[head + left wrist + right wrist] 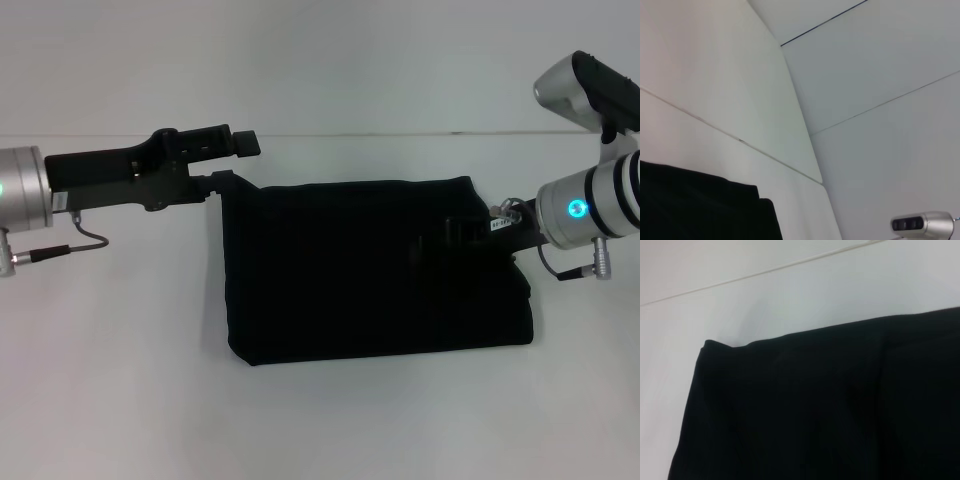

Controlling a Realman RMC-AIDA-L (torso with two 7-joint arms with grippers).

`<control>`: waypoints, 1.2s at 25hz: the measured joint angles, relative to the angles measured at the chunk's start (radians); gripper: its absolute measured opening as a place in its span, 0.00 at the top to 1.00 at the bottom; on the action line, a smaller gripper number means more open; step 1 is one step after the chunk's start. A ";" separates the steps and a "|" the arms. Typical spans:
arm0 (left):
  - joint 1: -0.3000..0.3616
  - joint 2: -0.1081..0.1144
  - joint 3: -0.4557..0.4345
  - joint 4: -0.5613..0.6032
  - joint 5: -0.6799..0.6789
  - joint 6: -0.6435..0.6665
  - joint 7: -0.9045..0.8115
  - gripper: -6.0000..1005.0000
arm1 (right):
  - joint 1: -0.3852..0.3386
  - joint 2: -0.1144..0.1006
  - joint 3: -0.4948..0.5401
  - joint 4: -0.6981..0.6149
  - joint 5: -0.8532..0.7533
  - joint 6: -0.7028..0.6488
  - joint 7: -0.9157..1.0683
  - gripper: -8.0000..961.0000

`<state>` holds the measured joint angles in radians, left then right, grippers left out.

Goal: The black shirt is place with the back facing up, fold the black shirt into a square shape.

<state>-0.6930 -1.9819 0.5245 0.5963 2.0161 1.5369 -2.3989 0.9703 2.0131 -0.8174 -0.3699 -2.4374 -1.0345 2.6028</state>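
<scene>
Black shirt lies folded into a rough rectangle; the left gripper's jaws are open, the right's can't be told.

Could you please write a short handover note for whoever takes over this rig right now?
Left gripper: at the far left corner of the black shirt, raised beside it.
Right gripper: reaching in over the shirt's right edge, dark against the cloth.
The shirt lies on the white table, already folded into a wide rectangle, plain side up.
Left to do: fold it once more across its width to make a square, then withdraw both arms.
</scene>
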 joint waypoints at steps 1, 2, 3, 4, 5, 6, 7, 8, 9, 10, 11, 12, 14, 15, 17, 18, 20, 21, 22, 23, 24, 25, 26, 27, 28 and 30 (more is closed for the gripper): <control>0.001 0.000 0.000 0.000 -0.002 0.000 0.001 0.19 | -0.001 0.002 0.002 0.006 0.002 0.008 -0.001 0.52; 0.003 0.000 0.000 -0.001 -0.005 0.000 0.002 0.19 | -0.001 0.005 0.002 0.009 0.005 0.013 -0.002 0.52; 0.004 0.000 0.000 0.000 -0.006 0.000 0.003 0.19 | -0.002 0.009 0.001 0.011 0.006 0.020 -0.004 0.52; 0.005 0.000 0.000 0.000 -0.006 0.000 0.003 0.19 | -0.003 0.014 -0.001 0.012 0.007 0.027 -0.005 0.52; 0.005 0.000 0.000 0.000 -0.007 0.000 0.003 0.19 | -0.003 0.020 -0.003 0.012 0.007 0.037 -0.005 0.52; 0.005 0.000 0.000 0.000 -0.008 0.000 0.003 0.19 | -0.003 0.025 -0.004 0.012 0.007 0.049 -0.006 0.52; 0.006 0.000 0.000 0.000 -0.008 0.000 0.003 0.19 | -0.003 0.031 -0.005 0.012 0.007 0.062 -0.007 0.52; 0.006 0.000 0.000 0.000 -0.008 0.000 0.003 0.19 | -0.003 0.035 -0.005 0.012 0.008 0.070 -0.008 0.52; 0.006 0.000 0.000 0.000 -0.009 0.000 0.003 0.19 | -0.003 0.041 -0.005 0.012 0.008 0.080 -0.009 0.52; 0.006 0.000 0.000 -0.001 -0.009 0.000 0.003 0.19 | -0.003 0.046 -0.006 0.014 0.008 0.087 -0.011 0.52; 0.006 0.000 0.000 -0.001 -0.010 0.000 0.004 0.19 | -0.003 0.051 -0.006 0.017 0.008 0.096 -0.014 0.52; 0.006 0.000 0.000 -0.001 -0.013 0.000 0.004 0.19 | -0.003 0.054 -0.006 0.019 0.008 0.100 -0.016 0.52; 0.005 0.000 0.000 -0.002 -0.019 -0.001 0.004 0.19 | -0.002 0.059 -0.007 0.023 0.007 0.109 -0.018 0.52; 0.005 0.000 0.000 -0.003 -0.022 -0.001 0.004 0.19 | -0.003 0.060 -0.007 0.024 0.006 0.112 -0.018 0.52; 0.005 0.000 0.000 -0.003 -0.023 -0.001 0.004 0.19 | -0.006 0.060 -0.007 0.025 0.004 0.113 -0.018 0.52; 0.005 0.000 0.000 -0.003 -0.023 -0.001 0.004 0.19 | -0.009 0.060 -0.007 0.025 0.004 0.113 -0.018 0.52; 0.005 0.000 0.000 -0.003 -0.023 -0.003 0.004 0.19 | -0.013 0.059 -0.007 0.024 0.005 0.113 -0.018 0.52; 0.005 -0.001 0.000 -0.003 -0.024 -0.005 0.004 0.19 | -0.015 0.059 -0.007 0.021 0.005 0.113 -0.018 0.52; 0.006 -0.002 0.000 -0.004 -0.025 -0.009 0.004 0.19 | -0.016 0.059 -0.006 0.018 0.006 0.113 -0.018 0.52; 0.006 -0.003 0.000 -0.004 -0.027 -0.011 0.004 0.19 | -0.017 0.059 -0.005 0.016 0.006 0.114 -0.018 0.52; 0.006 -0.004 0.000 -0.004 -0.028 -0.013 0.004 0.19 | -0.017 0.060 -0.005 0.015 0.006 0.115 -0.018 0.52; 0.006 -0.005 0.000 -0.004 -0.030 -0.014 0.004 0.19 | -0.017 0.061 -0.005 0.014 0.006 0.117 -0.018 0.52; 0.006 -0.006 0.000 -0.004 -0.032 -0.014 0.004 0.19 | -0.016 0.062 -0.005 0.013 0.006 0.119 -0.018 0.52; 0.006 -0.007 0.000 -0.004 -0.032 -0.015 0.004 0.19 | -0.015 0.063 -0.006 0.013 0.006 0.122 -0.018 0.52; 0.006 -0.007 0.000 -0.004 -0.032 -0.015 0.004 0.19 | -0.014 0.063 -0.007 0.013 0.006 0.126 -0.018 0.52; 0.005 -0.008 0.000 -0.004 -0.032 -0.016 0.004 0.19 | -0.013 0.064 -0.007 0.013 0.006 0.128 -0.019 0.53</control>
<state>-0.6883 -1.9896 0.5246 0.5920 1.9837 1.5205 -2.3945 0.9574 2.0767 -0.8244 -0.3566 -2.4313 -0.9061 2.5838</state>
